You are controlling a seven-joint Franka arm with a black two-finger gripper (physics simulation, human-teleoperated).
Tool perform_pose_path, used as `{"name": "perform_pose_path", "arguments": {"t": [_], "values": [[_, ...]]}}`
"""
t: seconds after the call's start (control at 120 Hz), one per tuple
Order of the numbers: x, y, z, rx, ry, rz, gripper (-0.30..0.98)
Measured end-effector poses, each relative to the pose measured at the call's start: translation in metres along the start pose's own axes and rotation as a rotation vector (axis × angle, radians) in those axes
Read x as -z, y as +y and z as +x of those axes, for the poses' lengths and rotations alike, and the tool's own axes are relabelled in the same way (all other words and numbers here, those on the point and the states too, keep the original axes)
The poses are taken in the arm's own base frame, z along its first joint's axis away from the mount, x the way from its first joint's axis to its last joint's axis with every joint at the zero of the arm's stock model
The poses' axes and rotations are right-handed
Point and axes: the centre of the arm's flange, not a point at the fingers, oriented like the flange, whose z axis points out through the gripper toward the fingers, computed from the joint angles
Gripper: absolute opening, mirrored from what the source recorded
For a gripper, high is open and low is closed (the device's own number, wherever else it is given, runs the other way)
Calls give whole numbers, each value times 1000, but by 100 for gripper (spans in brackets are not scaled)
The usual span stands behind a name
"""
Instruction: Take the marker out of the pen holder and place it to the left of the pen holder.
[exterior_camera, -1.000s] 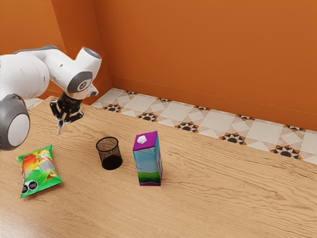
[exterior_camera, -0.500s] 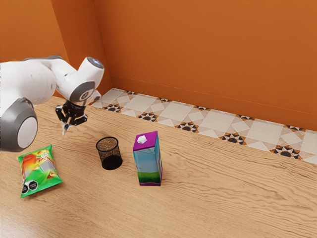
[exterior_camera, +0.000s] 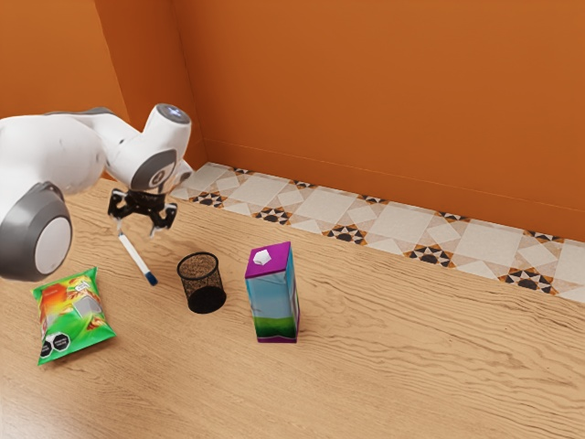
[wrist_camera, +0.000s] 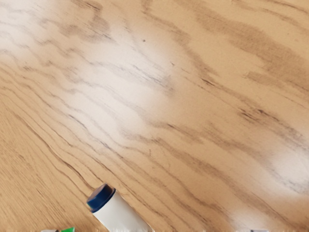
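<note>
From the exterior view's left, a green and orange snack bag (exterior_camera: 75, 315) lay on the wooden counter (exterior_camera: 393, 375). Next came the white marker (exterior_camera: 136, 257), out of the pen holder (exterior_camera: 203, 285) and on its exterior-view left side, blue end nearer the holder; whether it touched the counter, I could not tell. The claw (exterior_camera: 143, 226) hung spread above it. Then stood the black mesh holder, with a purple-topped carton (exterior_camera: 272, 297) just beside it.
</note>
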Motion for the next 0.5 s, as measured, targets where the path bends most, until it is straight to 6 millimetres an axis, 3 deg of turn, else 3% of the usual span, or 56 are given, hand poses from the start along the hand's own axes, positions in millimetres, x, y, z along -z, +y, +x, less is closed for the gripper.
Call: {"name": "perform_pose_path", "arguments": {"t": [0.075, 0.142, 0.183, 0.283, 0.35, 0.417, 0.5], "values": [[8, -3, 1, 12, 3, -24, 56], [33, -15, 2, 31, 13, -71, 58], [58, -26, 1, 49, 11, -127, 60], [140, -68, -9, 78, -20, -339, 62], [171, -83, -20, 45, -50, -427, 63], [191, -84, -28, -10, -74, -476, 64], [201, -81, -36, -75, -99, -506, 65]]}}
